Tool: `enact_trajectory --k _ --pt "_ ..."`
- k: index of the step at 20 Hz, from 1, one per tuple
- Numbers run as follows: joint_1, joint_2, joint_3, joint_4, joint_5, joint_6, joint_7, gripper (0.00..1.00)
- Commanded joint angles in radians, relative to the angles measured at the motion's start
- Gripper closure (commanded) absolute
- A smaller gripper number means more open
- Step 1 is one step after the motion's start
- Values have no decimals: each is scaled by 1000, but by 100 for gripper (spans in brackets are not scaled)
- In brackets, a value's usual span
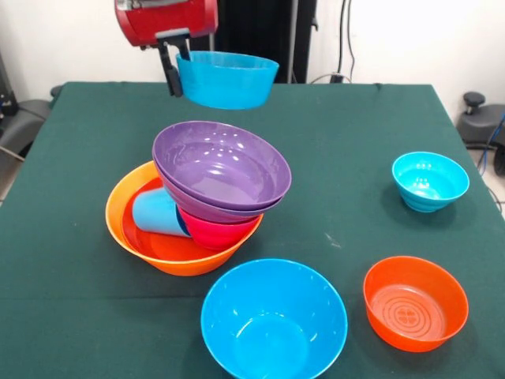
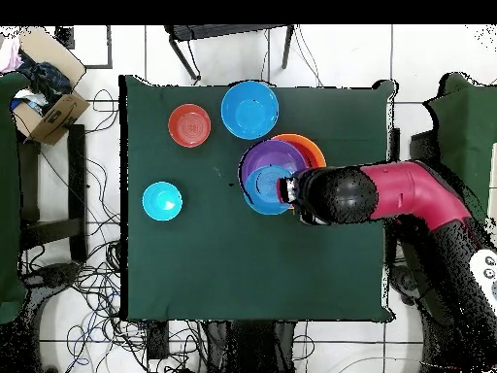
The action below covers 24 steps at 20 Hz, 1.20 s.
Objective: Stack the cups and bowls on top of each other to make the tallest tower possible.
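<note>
My gripper (image 1: 175, 73) is shut on the left rim of a blue bowl (image 1: 229, 79) and holds it in the air behind and above the tower. The tower leans: a large orange bowl (image 1: 126, 225) is its base, with a light blue cup (image 1: 156, 213) lying on its side and a magenta bowl (image 1: 217, 230) in it, and two nested purple bowls (image 1: 221, 167) tilted on top. In the overhead view the held bowl (image 2: 264, 189) overlaps the purple bowls (image 2: 254, 158), with the gripper (image 2: 289, 189) beside it.
On the green table (image 1: 87, 126) stand a larger blue bowl (image 1: 274, 320) at the front, a red-orange bowl (image 1: 415, 302) at the front right and a small cyan bowl (image 1: 430, 180) to the right. A cardboard box (image 2: 49, 112) sits off the table.
</note>
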Motion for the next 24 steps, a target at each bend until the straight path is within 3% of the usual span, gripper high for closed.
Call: enact_trajectory --k 1,5,24 --pt "70 134 -10 -95 -113 -1 -280 100" --pt "78 163 -9 -128 -139 6 -306 100" --pt "66 159 -17 -122 -179 8 -306 100"
